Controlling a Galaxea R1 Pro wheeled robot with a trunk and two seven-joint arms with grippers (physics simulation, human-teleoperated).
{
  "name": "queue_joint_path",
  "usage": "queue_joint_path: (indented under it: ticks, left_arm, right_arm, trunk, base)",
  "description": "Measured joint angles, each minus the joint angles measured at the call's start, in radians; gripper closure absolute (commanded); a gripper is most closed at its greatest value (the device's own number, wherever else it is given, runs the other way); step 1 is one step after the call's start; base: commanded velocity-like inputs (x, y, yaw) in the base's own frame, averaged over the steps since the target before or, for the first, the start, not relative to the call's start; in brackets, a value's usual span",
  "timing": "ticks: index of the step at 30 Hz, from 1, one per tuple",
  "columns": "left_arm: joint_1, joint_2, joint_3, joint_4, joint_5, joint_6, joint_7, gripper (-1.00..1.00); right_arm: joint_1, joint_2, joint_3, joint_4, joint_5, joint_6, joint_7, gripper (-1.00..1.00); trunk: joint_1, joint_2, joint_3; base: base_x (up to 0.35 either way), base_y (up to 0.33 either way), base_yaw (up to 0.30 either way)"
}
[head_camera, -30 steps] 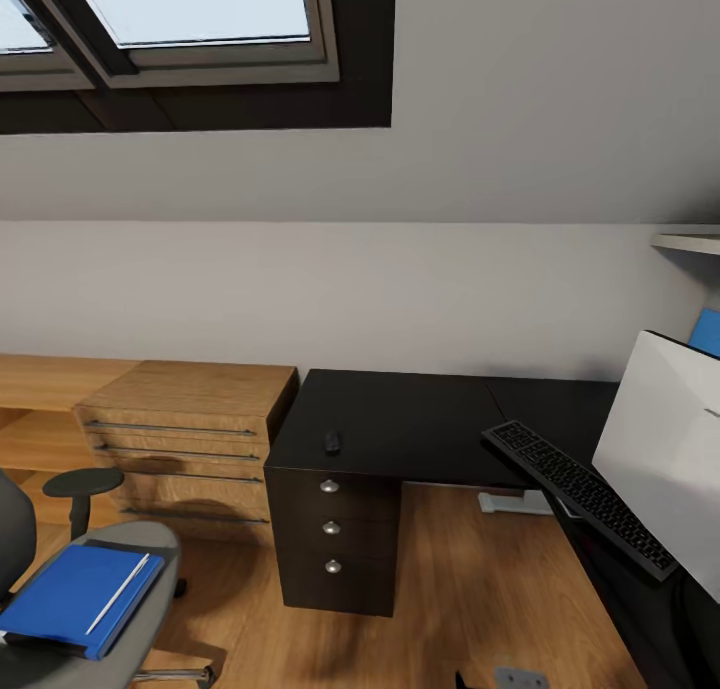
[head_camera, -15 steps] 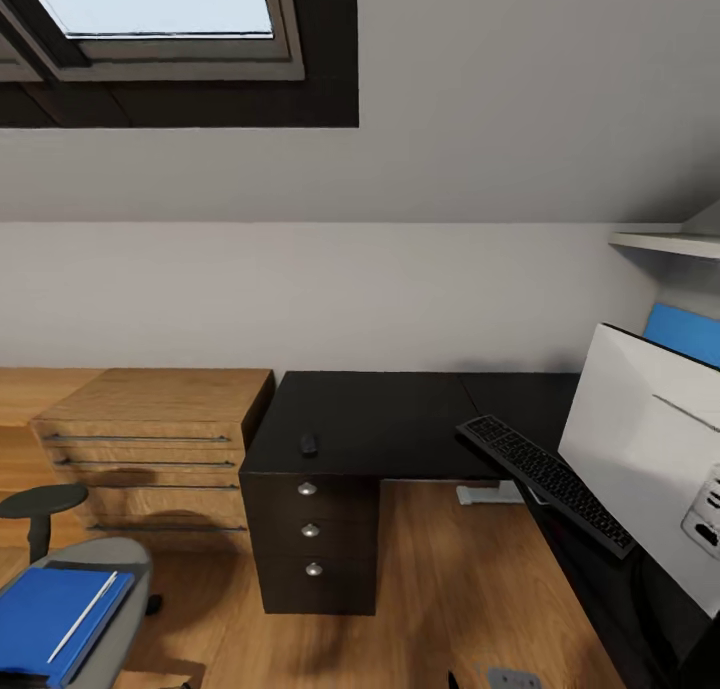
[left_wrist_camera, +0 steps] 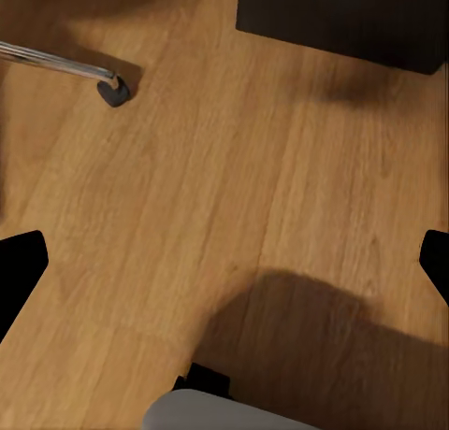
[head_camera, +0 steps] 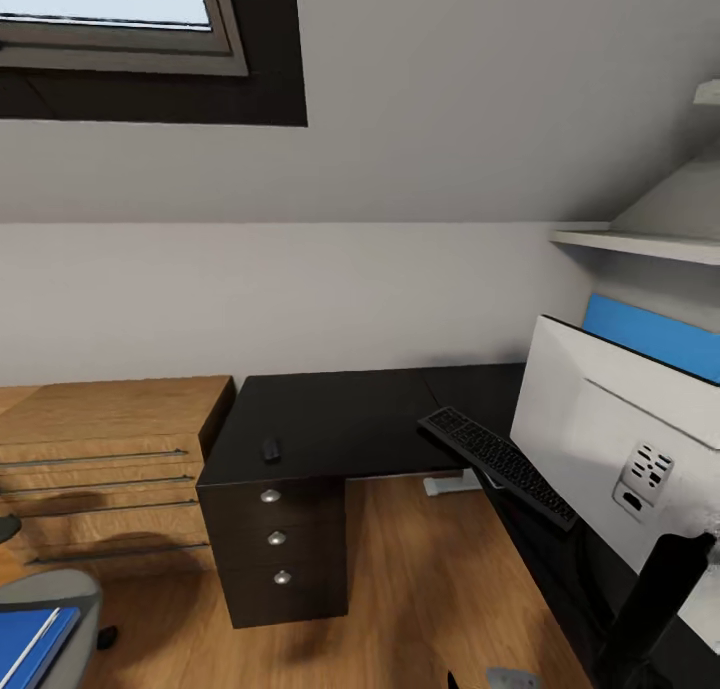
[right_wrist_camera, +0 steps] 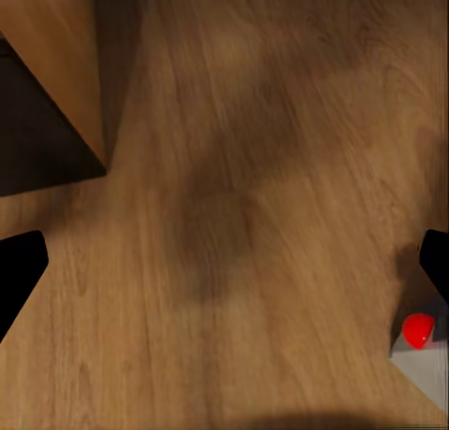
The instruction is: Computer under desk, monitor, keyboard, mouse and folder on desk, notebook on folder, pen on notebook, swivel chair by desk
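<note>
Currently the head view shows the desk (head_camera: 380, 419), glossy black top, with the mouse (head_camera: 271, 449) sitting near its front edge above the drawer unit (head_camera: 275, 549). Keyboard (head_camera: 497, 463) lies on the desk's right wing, one end overhanging the inner corner, just beside the monitor (head_camera: 610, 449); monitor stands on the desk, white back toward the camera. Mouse is well apart from the keyboard, so the mouse-next-to-keyboard item reads as not yet met. Folder (head_camera: 30, 641) is on the swivel chair (head_camera: 60, 599) at the frame's lower left corner, a pale strip on it that is probably the pen (head_camera: 28, 647); too cropped to confirm. Notebook and computer: location cannot be told from these pics. Chair stands off the desk's left end, near the wooden chest of drawers (head_camera: 100, 469). Left tool (left_wrist_camera: 224, 262): dark fingertips at both picture edges, spread wide, released, nothing between them, wood floor (left_wrist_camera: 234, 168) below and a chair caster (left_wrist_camera: 112, 92) nearby. Right tool (right_wrist_camera: 224, 271): same, fingertips wide apart, released, over bare floor. Judgement: monitor and keyboard items approx done; mouse placement, folder transfer, notebook/pen stack and chair positioning all remain. Task is early, robot appears in transit w/ no object in hand.
</note>
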Motion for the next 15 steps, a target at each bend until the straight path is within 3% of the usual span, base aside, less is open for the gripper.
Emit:
queue_joint_path:
  ticks: [5, 15]
  left_arm:
    - [0.0, 0.0, 0.0, 0.0, 0.0, -0.003, 0.0, -1.0]
    - [0.0, 0.0, 0.0, 0.0, 0.0, -0.004, 0.0, -1.0]
  right_arm:
    - [0.0, 0.0, 0.0, 0.0, 0.0, 0.0, 0.0, -1.0]
    - [0.0, -0.004, 0.0, 0.0, 0.0, 0.002, 0.001, -1.0]
  trunk:
    - [0.0, 0.0, 0.0]
    - [0.0, 0.0, 0.0]
  base:
    - [0.0, 0.0, -0.137]
    - [0.0, 0.0, -0.019]
